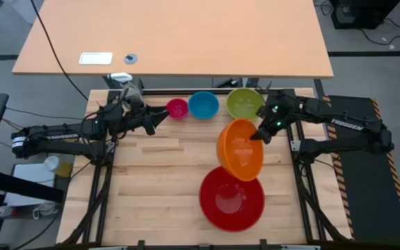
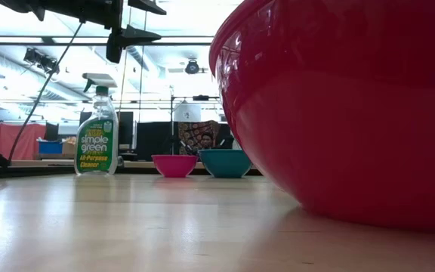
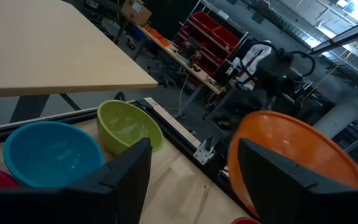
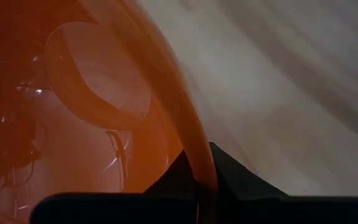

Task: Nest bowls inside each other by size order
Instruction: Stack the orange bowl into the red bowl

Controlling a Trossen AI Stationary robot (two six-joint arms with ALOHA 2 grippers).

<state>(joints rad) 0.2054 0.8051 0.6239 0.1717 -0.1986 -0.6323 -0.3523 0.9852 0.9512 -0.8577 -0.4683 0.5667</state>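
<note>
The orange bowl (image 1: 240, 149) is held above the table centre, tilted, its lower edge overlapping the 12 o'clock rim of the red bowl (image 1: 232, 199) in the high view. It is pinched at its rim, at about 2 o'clock on the bowl, by the right gripper (image 1: 258, 133), whose fingers are closed on the rim wall, one inside and one outside, as the right wrist view shows. The red bowl sits toward 6 o'clock on the table (image 1: 151, 201). The step in hand is judged to be the placing of the orange bowl into the red one.

To do this well, the orange bowl should be carried further toward 6 o'clock until it is centred over the red bowl, levelled, then lowered so that its base meets the red bowl's floor before release. A single-point rim hold allows swinging, so slow travel is advised; a release while tilted could leave the bowl resting askew on the red rim.

Along the 12 o'clock edge, a row is formed by the lime green bowl (image 1: 244, 103), the blue bowl (image 1: 203, 105) and the pink bowl (image 1: 177, 108), each apart from its neighbour. The left gripper (image 1: 160, 118) waits high above the table, appearing beside the pink bowl at its 9 o'clock in the high view, with its fingers (image 3: 126, 171) spread and nothing held. A spray bottle (image 2: 97, 134) stands at the far edge.
</note>
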